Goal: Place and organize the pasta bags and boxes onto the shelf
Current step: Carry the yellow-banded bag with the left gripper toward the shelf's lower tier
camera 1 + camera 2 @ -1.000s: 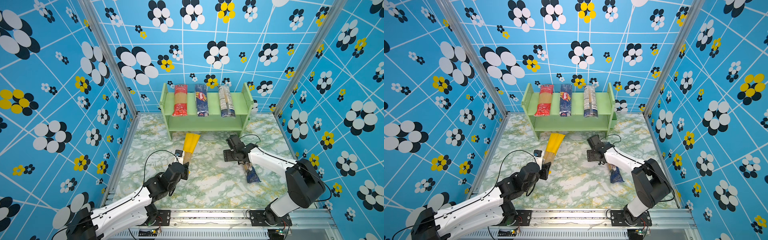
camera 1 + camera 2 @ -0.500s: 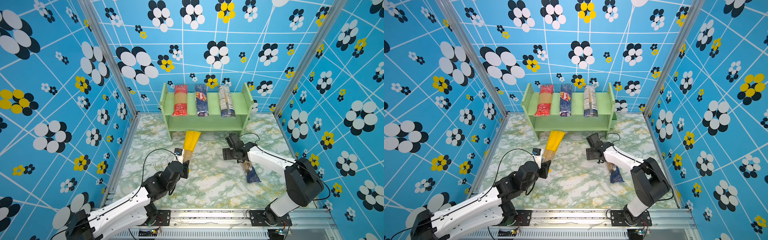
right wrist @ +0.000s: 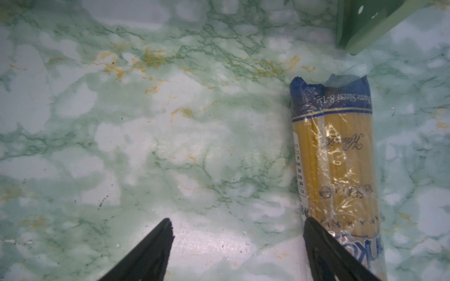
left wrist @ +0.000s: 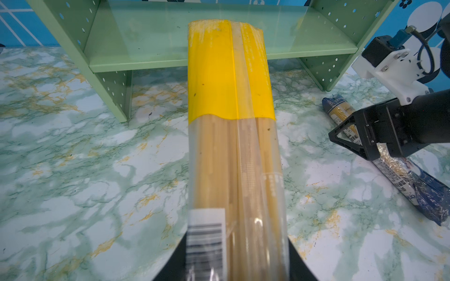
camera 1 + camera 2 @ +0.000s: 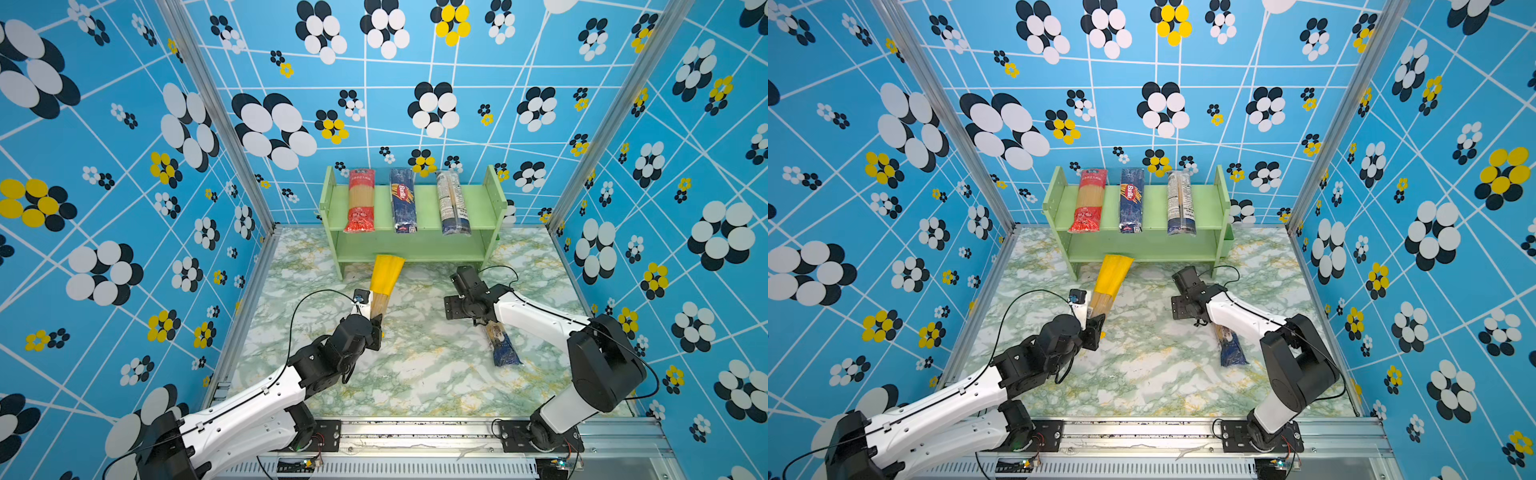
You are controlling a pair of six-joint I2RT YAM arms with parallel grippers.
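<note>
Count of spaghetti packs in view: five. Shelf: one, two tiers. Pincers: two.

Shelf (image 5: 426,205): pale green, stands at the back of the marbled tabletop (image 5: 415,374), against the rear wall. One small green cup (image 5: 1226,243) is fixed to its right side panel.

Upper tier: three packs, lying side by side with gaps between them, long axes running front to back. Left to right in both top views: red bag (image 5: 360,199), dark blue Barilla pack (image 5: 402,199), blue pack with white label (image 5: 453,203). The front ends of all three overhang the tier's front edge slightly.

Pack four: yellow-topped clear bag (image 5: 384,278). The left pincer (image 5: 377,322) is closed on its clear lower end, near the barcode label, one finger on each side. The bag points at the shelf, and its yellow end reaches the front edge of the lower tier, left of centre. Cannot tell whether that end rests on the board.

Pack five: clear bag with blue end (image 5: 503,345). It lies flat on the tabletop at the right, its far end close to the shelf's right front leg.

Right pincer (image 3: 238,228): low over the tabletop with its fingers spread wide, holding nothing. Bare tabletop shows between them. One fingertip sits at the edge of pack five, and the bag lies outside the gap.
</note>
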